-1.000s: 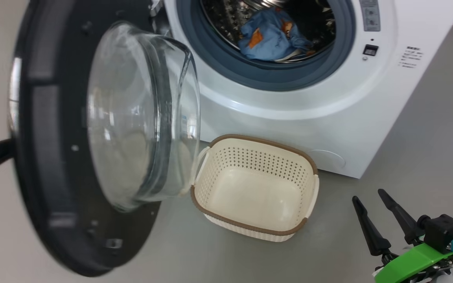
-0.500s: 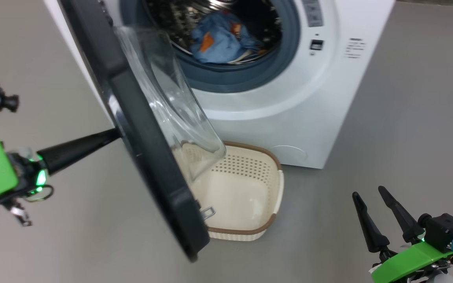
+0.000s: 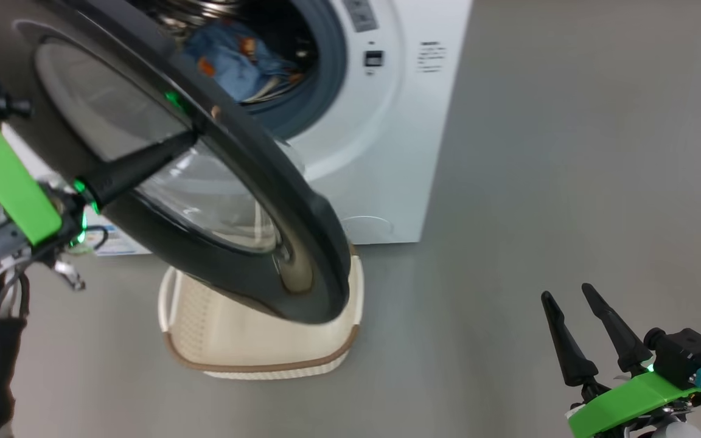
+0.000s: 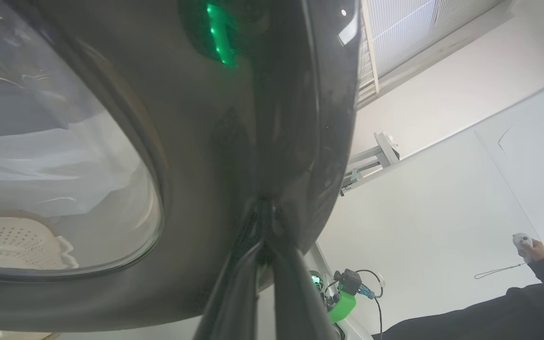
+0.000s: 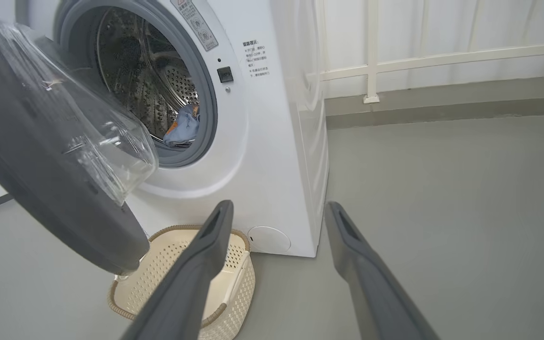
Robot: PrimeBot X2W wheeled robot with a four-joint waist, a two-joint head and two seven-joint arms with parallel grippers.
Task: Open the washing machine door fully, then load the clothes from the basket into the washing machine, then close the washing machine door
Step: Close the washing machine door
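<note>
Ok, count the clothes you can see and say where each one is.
1: a blue heap in the drum, possibly more than one garment bunched together. None shows in the basket, though the door hides part of it.

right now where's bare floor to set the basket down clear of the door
The grey floor right of the washer, up to the right pincer, is bare. Crowded: in front of the washer, where the door hangs over the basket.
</note>
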